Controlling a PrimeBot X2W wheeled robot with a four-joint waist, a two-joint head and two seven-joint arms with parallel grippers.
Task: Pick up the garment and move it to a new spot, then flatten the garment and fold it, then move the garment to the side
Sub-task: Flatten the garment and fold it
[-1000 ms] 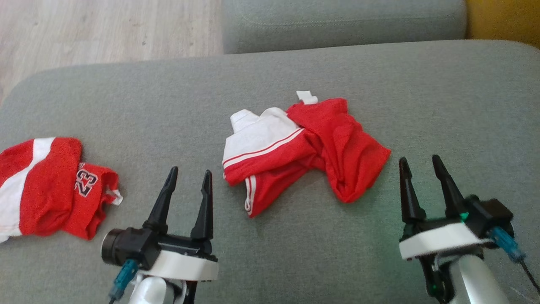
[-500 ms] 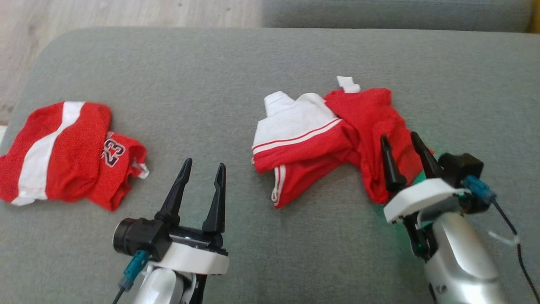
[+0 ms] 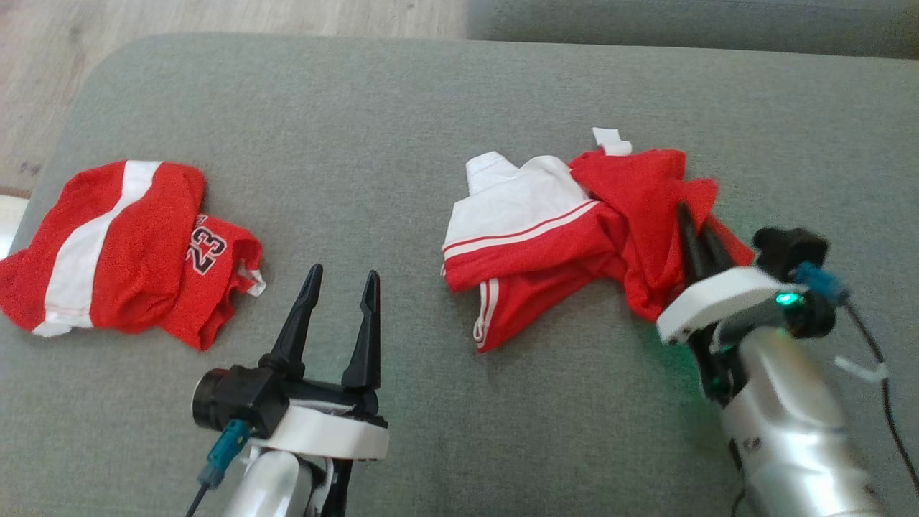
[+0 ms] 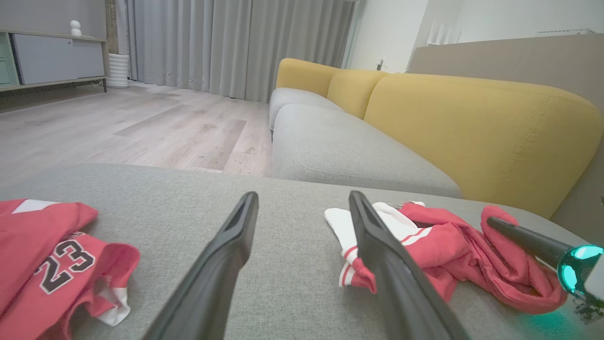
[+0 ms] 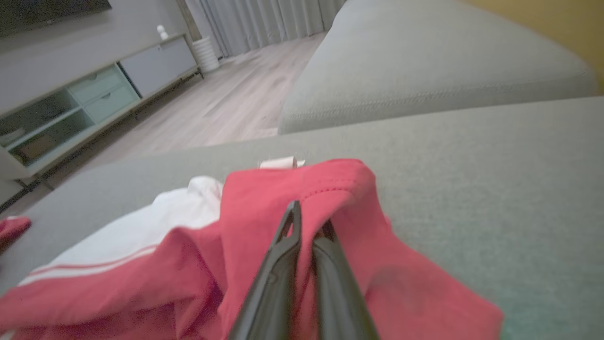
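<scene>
Bearing "23", the red jersey lies left of the garment.

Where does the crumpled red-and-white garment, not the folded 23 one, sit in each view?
Head view: garment right of centre, its right end pinched in the shut right end effector.
Left wrist view: garment at lower right, partly behind a dark finger.
Right wrist view: garment across the lower half, bunched around the end effector.
Shared landmark: its white panel edged with red stripes.
</scene>
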